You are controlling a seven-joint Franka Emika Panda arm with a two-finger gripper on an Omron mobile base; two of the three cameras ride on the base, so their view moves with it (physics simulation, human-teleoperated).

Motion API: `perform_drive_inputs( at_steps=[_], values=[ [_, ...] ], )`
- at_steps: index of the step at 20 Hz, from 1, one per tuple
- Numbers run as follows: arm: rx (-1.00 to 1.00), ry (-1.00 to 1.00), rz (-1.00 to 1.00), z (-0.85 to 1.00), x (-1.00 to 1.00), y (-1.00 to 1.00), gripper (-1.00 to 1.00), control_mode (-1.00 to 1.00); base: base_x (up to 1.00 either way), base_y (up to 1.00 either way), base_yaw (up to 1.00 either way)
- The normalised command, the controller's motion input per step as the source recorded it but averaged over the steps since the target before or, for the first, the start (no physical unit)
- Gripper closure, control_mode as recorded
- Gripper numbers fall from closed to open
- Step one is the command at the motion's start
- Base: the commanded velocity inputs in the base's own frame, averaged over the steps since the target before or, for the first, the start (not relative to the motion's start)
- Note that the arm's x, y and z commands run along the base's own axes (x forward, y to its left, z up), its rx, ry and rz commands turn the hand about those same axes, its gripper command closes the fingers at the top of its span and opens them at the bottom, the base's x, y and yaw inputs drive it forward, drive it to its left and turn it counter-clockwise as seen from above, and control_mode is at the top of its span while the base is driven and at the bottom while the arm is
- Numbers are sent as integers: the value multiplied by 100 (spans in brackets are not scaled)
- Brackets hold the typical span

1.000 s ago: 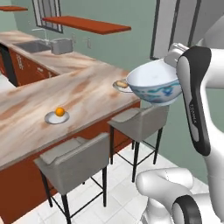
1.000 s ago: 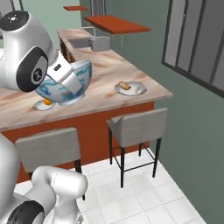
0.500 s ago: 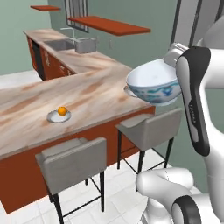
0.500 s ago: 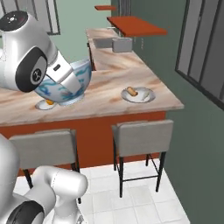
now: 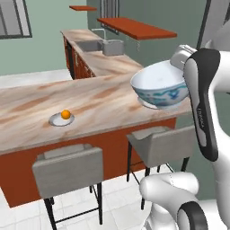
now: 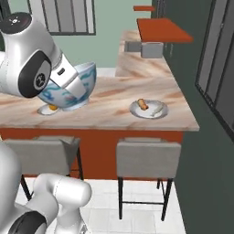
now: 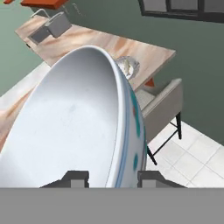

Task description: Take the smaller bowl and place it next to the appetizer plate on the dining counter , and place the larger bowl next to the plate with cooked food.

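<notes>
robot arm carrying the larger bowl (image 5: pixel 161 85) in front of the counter (image 5: pixel 94 101).
the tool (image 7: pixel 110 177) is clamped on the bowl's rim, one finger inside, one outside, bowl tilted. the plate with cooked food (image 6: pixel 149 109) sits near the counter's right end; the appetizer plate (image 5: pixel 61 119) is near its front edge. the thin rim grip looks shaky: a fast swing could probably slip the bowl, or it could knock the plate when lowered.

larger bowl (image 6: pixel 75 87): held up, tilted, in front of the dining counter (image 6: pixel 109 112)
plate with cooked food (image 6: pixel 149 109): on counter, well right of bowl
</notes>
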Motion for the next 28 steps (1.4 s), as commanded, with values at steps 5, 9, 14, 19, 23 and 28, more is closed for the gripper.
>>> perform_drive_inputs(
  at_steps=[5, 9, 14, 19, 23, 28],
  values=[
    [0, 0, 0, 0, 0, 0, 100, 100, 82, -24, 34],
    [0, 0, 0, 0, 0, 0, 100, 100, 35, -56, 32],
    [0, 0, 0, 0, 0, 0, 100, 100, 17, -56, 31],
    [0, 0, 0, 0, 0, 0, 100, 100, 58, -22, 28],
    [0, 0, 0, 0, 0, 0, 100, 100, 73, -11, 20],
    [0, 0, 0, 0, 0, 0, 100, 100, 17, -2, 2]
  ],
)
